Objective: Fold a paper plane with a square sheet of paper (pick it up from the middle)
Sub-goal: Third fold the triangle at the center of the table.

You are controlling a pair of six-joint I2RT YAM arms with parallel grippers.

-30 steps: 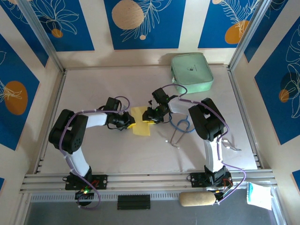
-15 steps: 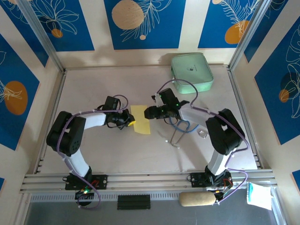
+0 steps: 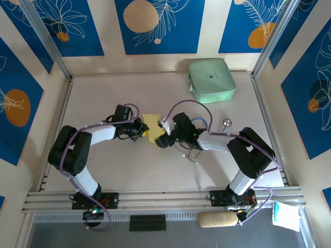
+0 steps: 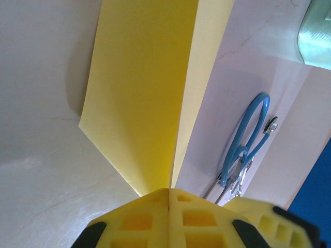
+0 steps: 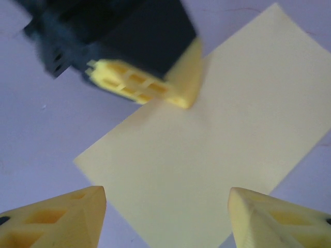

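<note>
Near the middle of the pale bench (image 3: 103,93), the thin plain yellow sheet of paper (image 3: 152,122) lay as a rectangle rather than a square, between the two arms. The left pincer (image 3: 146,133) was pressed together on the sheet's near long edge, its yellow fingertips meeting on the paper. In the left wrist view the paper (image 4: 139,88) ran away from the closed left pincer (image 4: 168,199) as a broad, darker yellow face with a narrow, lighter strip along its right side, the two meeting in a straight line that led back to the fingertips. The right pincer (image 3: 159,140) hovered just beside the sheet's lower corner, close to the left one. From the right wrist camera its two yellow fingers stood spread, the right pincer (image 5: 166,196) holding nothing, with the paper (image 5: 227,139) held bent beneath and beyond them and the left pincer (image 5: 178,95) pinching the far edge. I could not tell whether the right fingers touched the sheet. A blue looped cable (image 3: 199,120) with metal ends lay on the bench to the right of the paper (image 4: 247,139), apart from it, with a small round metal disc (image 3: 226,123) further right. A mint-green rounded case (image 3: 211,80) sat well apart at the far right of the bench.
</note>
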